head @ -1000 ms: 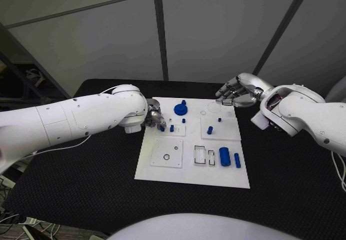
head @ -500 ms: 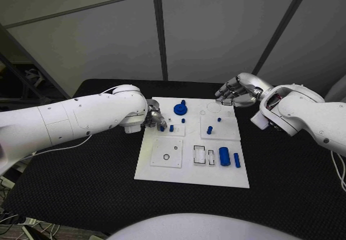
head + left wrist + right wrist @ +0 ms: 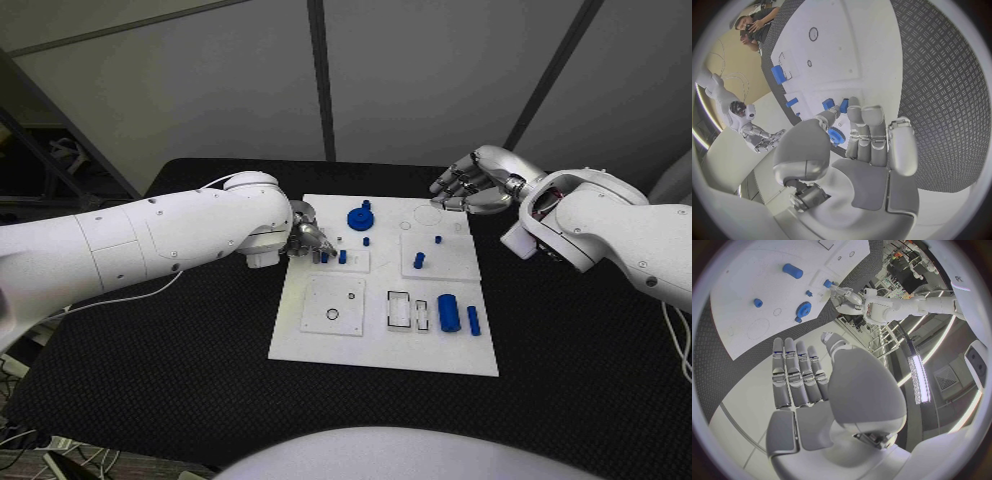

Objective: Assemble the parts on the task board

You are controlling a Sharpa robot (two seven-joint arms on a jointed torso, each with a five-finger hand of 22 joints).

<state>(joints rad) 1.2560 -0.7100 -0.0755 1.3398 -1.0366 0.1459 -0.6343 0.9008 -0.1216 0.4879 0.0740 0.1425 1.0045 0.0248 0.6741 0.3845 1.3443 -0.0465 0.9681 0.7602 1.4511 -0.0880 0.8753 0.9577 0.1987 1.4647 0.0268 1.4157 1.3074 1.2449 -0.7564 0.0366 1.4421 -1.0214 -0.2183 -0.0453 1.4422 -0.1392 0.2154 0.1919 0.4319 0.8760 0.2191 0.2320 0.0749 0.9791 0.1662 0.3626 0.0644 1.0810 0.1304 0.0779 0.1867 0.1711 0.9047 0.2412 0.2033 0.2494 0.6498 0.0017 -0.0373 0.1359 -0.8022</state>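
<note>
Black textured matting covers the table [image 3: 173, 380], and the white task board [image 3: 387, 345] lies in its middle between the two arms. Much of the left hand [image 3: 307, 240] is hidden behind its own white forearm in the head view; its fingertips sit at the board's left edge, just beside two small blue pegs [image 3: 333, 256]. From the left wrist camera those fingers [image 3: 870, 135] are curled and close together, with a blue gear [image 3: 837, 135] partly hidden behind the thumb; whether they touch or pinch anything cannot be told. The right hand [image 3: 469, 185] hovers above the board's far right corner, fingers extended side by side and empty, well apart from the blue cylinder [image 3: 450, 313] and slim bar [image 3: 473, 320] lying near the board's front right.
</note>
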